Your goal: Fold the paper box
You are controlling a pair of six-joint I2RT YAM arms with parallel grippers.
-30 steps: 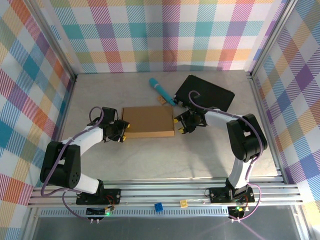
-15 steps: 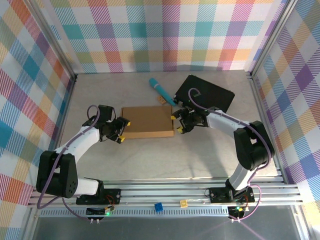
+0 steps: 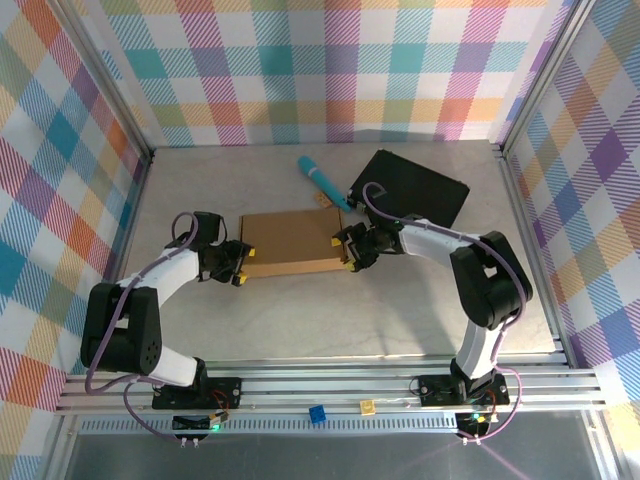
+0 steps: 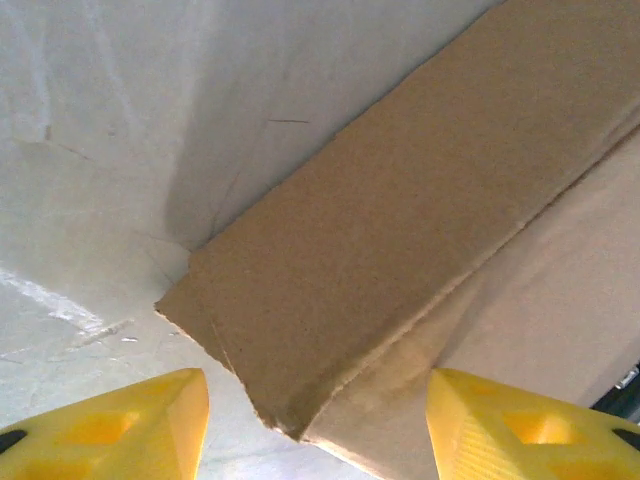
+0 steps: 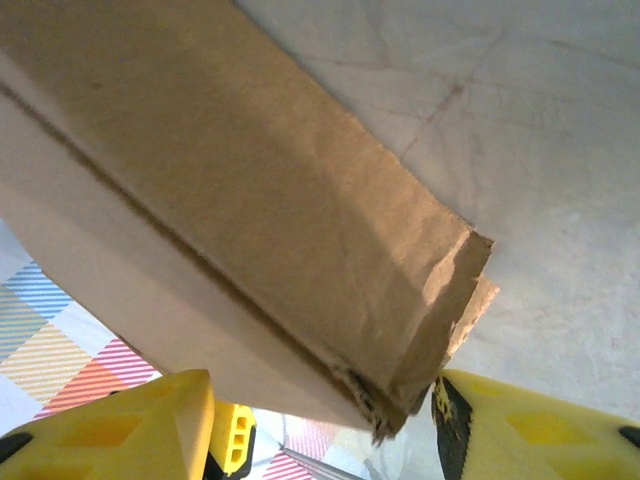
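The paper box [image 3: 292, 243] lies folded into a flat, shallow brown rectangle mid-table. My left gripper [image 3: 244, 267] stands at its near left corner. In the left wrist view that corner of the paper box [image 4: 400, 250] pokes between the yellow fingertips [image 4: 110, 430], and the left gripper [image 4: 315, 440] is open, with table showing beside the left tip. My right gripper [image 3: 344, 253] straddles the right end. There the frayed end of the paper box [image 5: 300, 230] sits between the spread tips of the right gripper [image 5: 325, 430], which is open.
A black rectangular case [image 3: 410, 188] lies at the back right, close behind the right arm. A teal cylinder [image 3: 322, 180] rests just behind the box. Plaid walls and metal rails enclose the table [image 3: 300, 320].
The right gripper has moved left until it straddles the box's right end. The left gripper stays at the left corner, having opened wider and narrowed again. The box has shifted slightly left.
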